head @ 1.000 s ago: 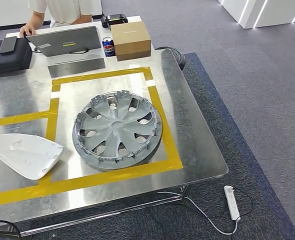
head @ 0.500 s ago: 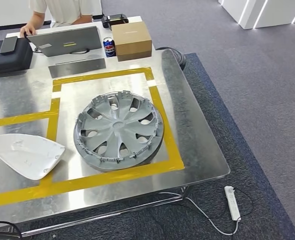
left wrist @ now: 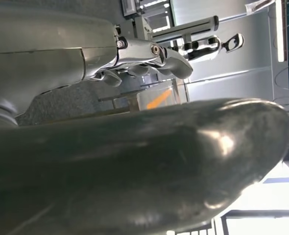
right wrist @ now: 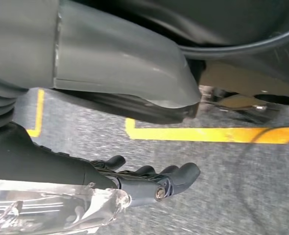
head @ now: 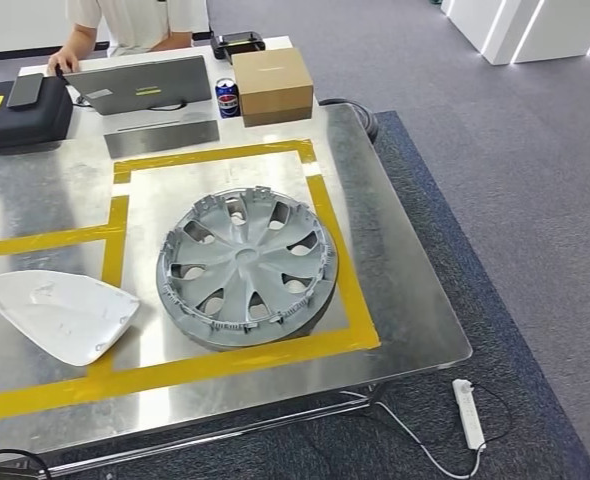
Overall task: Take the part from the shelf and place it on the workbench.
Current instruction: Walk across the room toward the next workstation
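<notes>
A grey hubcap [head: 247, 268] lies flat on the steel workbench [head: 398, 290], inside a square of yellow tape. To its left a white curved shell part [head: 62, 313] rests on the bench, partly over the tape line. In the left wrist view my left hand [left wrist: 150, 54] hangs with its fingers stretched out and nothing in them. My right hand [right wrist: 150, 178] hangs over grey carpet, dark fingers extended and empty. A clear glossy piece runs along the back of that hand; I cannot tell what it is.
At the bench's far end stand a laptop [head: 141, 82], a black case [head: 20, 112], a drink can [head: 226, 98] and a cardboard box [head: 272, 84], with a person [head: 137, 20] seated behind. A power strip [head: 468, 412] and cable lie on the carpet by the near right corner.
The whole picture has shifted a little down and to the right, so the camera moved. The hubcap and the white part stay where they were on the bench.
</notes>
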